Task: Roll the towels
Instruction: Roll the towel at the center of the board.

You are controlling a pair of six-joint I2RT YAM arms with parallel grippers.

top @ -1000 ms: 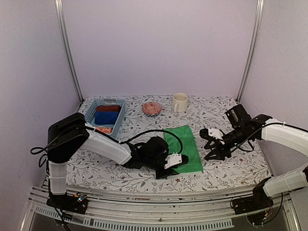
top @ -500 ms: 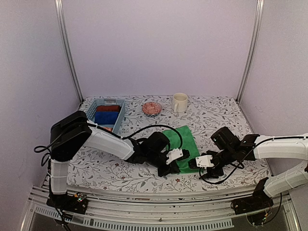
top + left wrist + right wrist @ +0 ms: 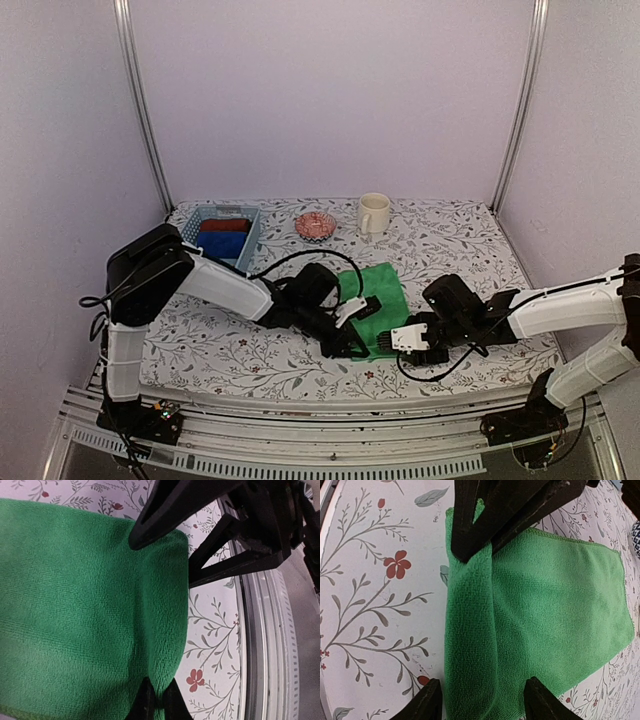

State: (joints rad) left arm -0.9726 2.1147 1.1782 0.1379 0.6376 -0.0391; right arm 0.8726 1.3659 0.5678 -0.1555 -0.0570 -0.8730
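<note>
Now that the right fingers [image 3: 427,702] have swung in from the side, they straddle, spread wide, the turned-up near edge of the green towel [image 3: 385,285] on the surface [image 3: 460,240] while the left fingers [image 3: 146,704] pinch its corner, so rolling looks just begun.

I see the table [image 3: 470,240] under a white cloth printed with leaves and flowers. A green towel [image 3: 385,290] lies near the front middle, its near edge curled over. Along the back stand a blue basket [image 3: 188,232] at the left, a pink bowl [image 3: 315,225] and a cream mug [image 3: 373,213].
</note>
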